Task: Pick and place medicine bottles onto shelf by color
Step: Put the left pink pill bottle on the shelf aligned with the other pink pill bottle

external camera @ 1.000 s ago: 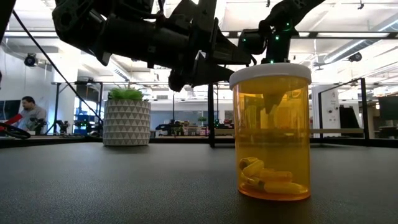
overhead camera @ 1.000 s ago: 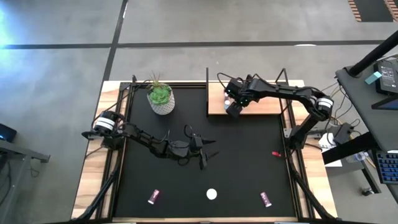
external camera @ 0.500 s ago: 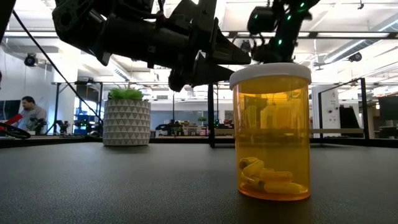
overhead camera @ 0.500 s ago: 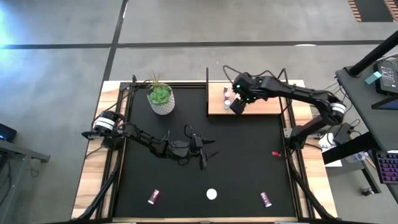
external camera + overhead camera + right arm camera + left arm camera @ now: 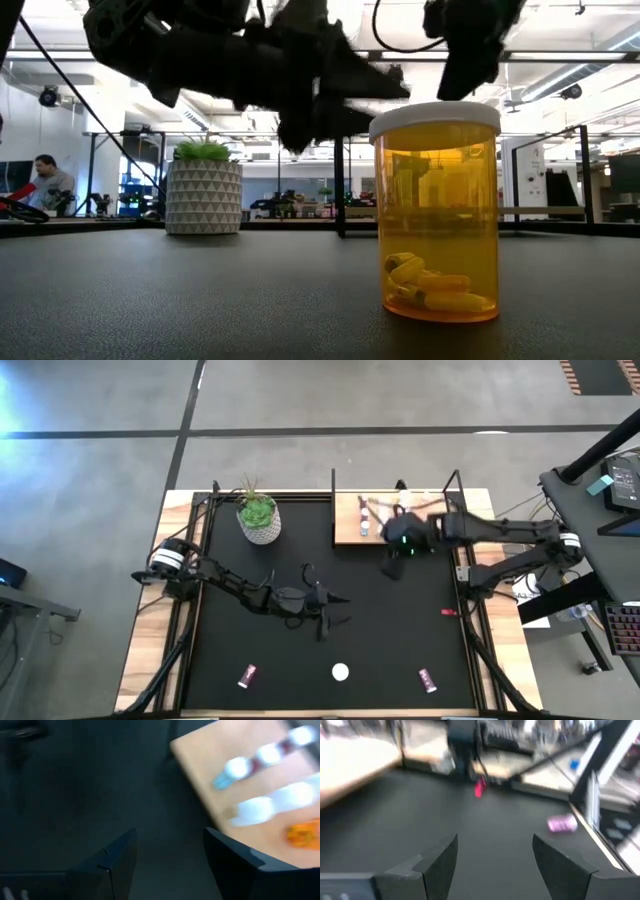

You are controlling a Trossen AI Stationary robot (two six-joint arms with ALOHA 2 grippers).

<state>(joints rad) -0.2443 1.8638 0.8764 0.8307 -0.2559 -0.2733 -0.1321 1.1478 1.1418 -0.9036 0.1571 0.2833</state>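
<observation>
- Orange, see-through plastic fills the low view: a white-capped bottle [image 5: 435,210] stands upright on the black mat [image 5: 200,300], long axis vertical, yellow pills lying at its bottom. It hides the middle of the shelf [image 5: 540,211] behind it.
- From above, that same bottle shows only as a white cap [image 5: 341,672] near the mat's front edge, so its orange body is hidden there.
- Two pink bottles lie on their sides along the same front edge, one toward the left [image 5: 247,677], one toward the right [image 5: 429,680]; both long axes run slanted to that edge. Which end carries a cap is too small to tell.
- A small red item [image 5: 445,611] lies near the mat's right edge; its shape is hard to make out.
- The light-wood shelf [image 5: 349,530] sits at the back, right of the potted plant [image 5: 259,518]. Bottles on it blur together in the right wrist view: white caps, a teal one [image 5: 222,781], an orange one [image 5: 303,834]. Their number and their order by colour cannot be told.
- The right gripper [image 5: 391,567] hangs over the mat just in front of the shelf, fingers [image 5: 117,862] spread, nothing between them.
- The left gripper [image 5: 330,611] hovers over the mat's middle, fingers [image 5: 440,862] apart and empty, well clear of every bottle.
- Both wrist views are smeared.
</observation>
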